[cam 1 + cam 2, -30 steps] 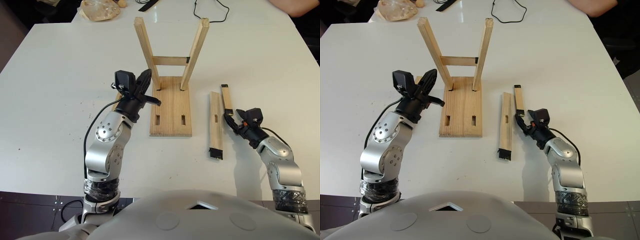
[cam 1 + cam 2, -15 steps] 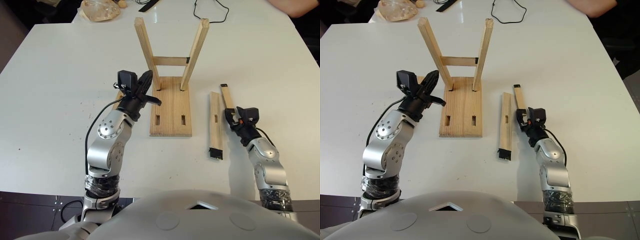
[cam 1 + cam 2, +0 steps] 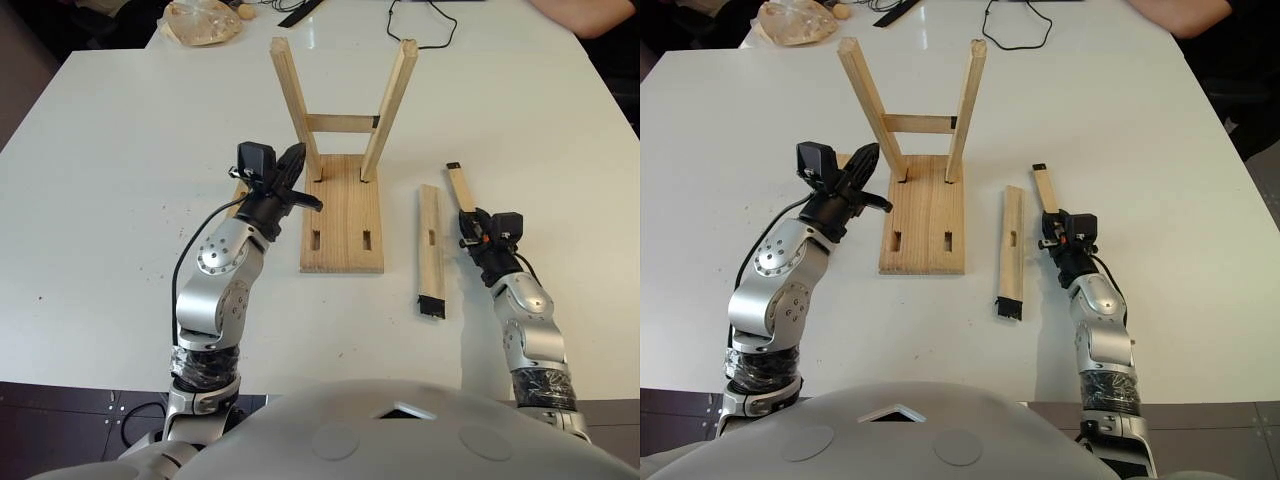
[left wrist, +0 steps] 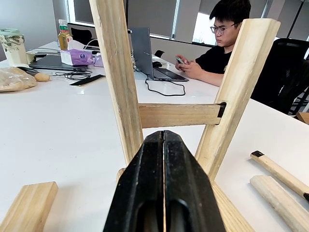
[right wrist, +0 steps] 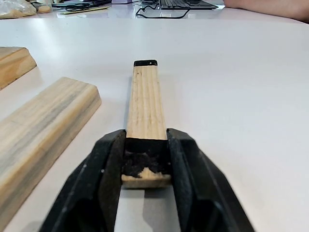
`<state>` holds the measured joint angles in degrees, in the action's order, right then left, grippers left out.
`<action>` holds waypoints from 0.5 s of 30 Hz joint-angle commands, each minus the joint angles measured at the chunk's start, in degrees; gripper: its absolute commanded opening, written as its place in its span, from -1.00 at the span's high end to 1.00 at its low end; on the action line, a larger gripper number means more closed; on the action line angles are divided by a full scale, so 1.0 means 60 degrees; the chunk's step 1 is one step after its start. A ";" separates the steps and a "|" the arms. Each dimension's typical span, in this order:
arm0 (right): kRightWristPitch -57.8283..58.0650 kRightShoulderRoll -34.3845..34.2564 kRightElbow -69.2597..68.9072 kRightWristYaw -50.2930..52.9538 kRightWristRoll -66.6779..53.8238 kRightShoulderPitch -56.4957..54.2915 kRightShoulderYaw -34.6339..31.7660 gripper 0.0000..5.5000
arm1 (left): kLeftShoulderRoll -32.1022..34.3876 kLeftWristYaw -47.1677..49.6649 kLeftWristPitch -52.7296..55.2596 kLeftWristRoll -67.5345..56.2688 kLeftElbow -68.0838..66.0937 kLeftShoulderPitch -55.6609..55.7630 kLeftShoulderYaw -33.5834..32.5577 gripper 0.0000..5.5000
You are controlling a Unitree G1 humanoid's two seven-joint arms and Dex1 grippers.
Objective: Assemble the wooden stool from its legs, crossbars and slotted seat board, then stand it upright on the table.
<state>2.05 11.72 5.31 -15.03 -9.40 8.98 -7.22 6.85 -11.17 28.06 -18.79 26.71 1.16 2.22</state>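
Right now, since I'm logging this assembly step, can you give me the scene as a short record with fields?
Seat: slotted rectangular wooden seat board flat on the white table, two near slots empty
Fitted: two pale wooden legs joined by a short wooden crossbar, standing in the far slots
Loose: long pale wooden leg lying right of the board
Right gripper: jaws shut on the near end of the thin black-tipped wooden crossbar
Left gripper: jaws shut, empty, beside the left fitted leg
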 commanded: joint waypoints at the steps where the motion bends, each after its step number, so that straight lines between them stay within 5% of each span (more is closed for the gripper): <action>1: 0.1119 -0.0083 0.1159 0.0714 -0.1056 -0.1764 -0.1154 0.52 | -0.0319 -0.0063 0.0285 -0.0934 0.0320 0.0691 -0.0425 1.00; 7: 0.3152 0.0032 0.1521 0.0193 -0.5413 -0.6344 -0.3238 0.52 | -0.0547 -0.0317 0.1109 -0.4572 0.1144 0.1624 -0.1596 0.91; 15: 0.5474 0.0590 -0.2010 -0.1687 -0.8772 -0.7087 -0.2641 0.52 | 0.0058 0.0323 0.1023 -0.8637 0.0978 0.4108 -0.2867 0.44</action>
<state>30.50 12.41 -1.30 -21.29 -58.83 -35.03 -25.48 4.72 -10.26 34.16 -66.32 33.77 22.14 -12.98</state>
